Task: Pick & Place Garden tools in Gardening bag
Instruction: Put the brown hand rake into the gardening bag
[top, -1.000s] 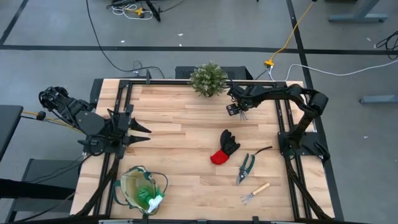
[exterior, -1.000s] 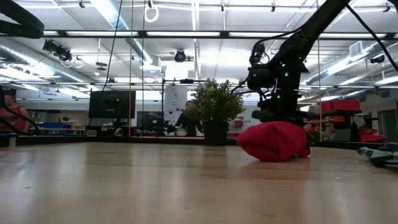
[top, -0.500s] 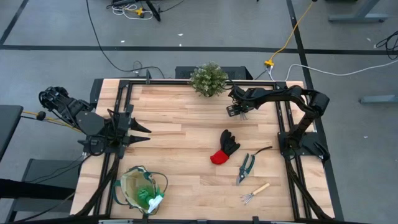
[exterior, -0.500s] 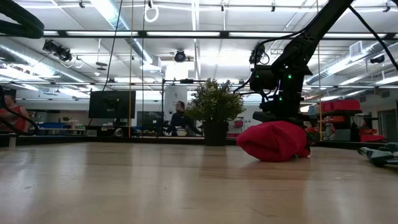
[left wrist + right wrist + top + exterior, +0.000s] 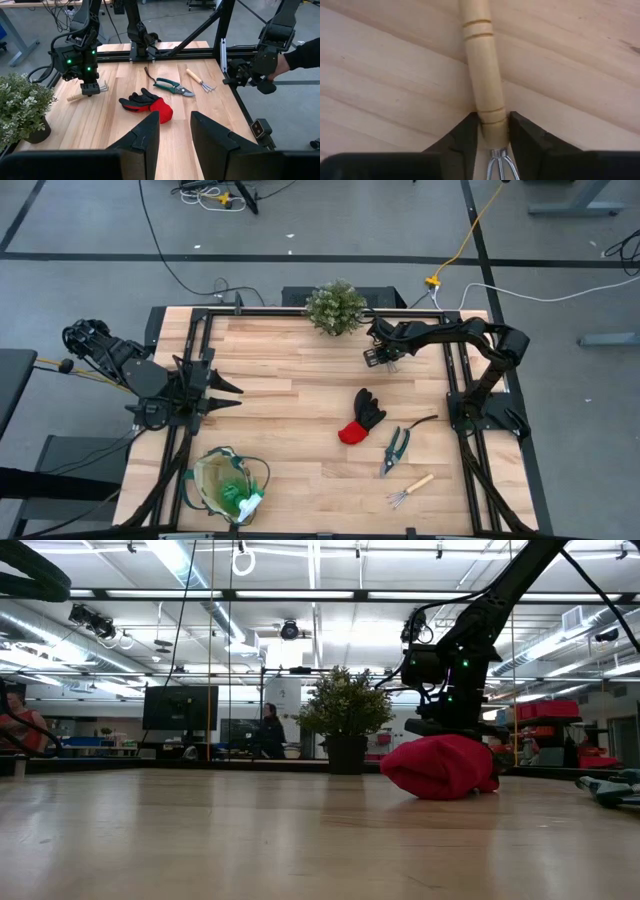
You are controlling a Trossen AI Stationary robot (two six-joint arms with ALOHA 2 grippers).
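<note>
From my overhead camera, my right gripper (image 5: 381, 358) sits low on the table (image 5: 290, 390) in the upper right of centre, just right of the potted plant (image 5: 334, 307). Only the right wrist camera shows what it is doing: both fingers (image 5: 461, 135) are pressed against the wooden handle of a mini rake (image 5: 481, 70), near the metal neck, with the rake lying on the planks. The left wrist camera confirms it from across the table, the handle sticking out beside the gripper (image 5: 90, 90).

My left gripper (image 5: 222, 392) waits at the left edge, and its fingers (image 5: 145, 137) stand a narrow gap apart with nothing between them.

Overhead, the black-and-red glove (image 5: 361, 418) lies mid-table, the pruning shears (image 5: 396, 448) lower right of it, and the second mini rake (image 5: 410, 488) below those. The gardening bag (image 5: 229, 484) sits at lower left with the green spray bottle (image 5: 241, 498) inside. The low camera gives me mostly the glove's red cuff (image 5: 440, 767) hiding the gripper's tips.
</note>
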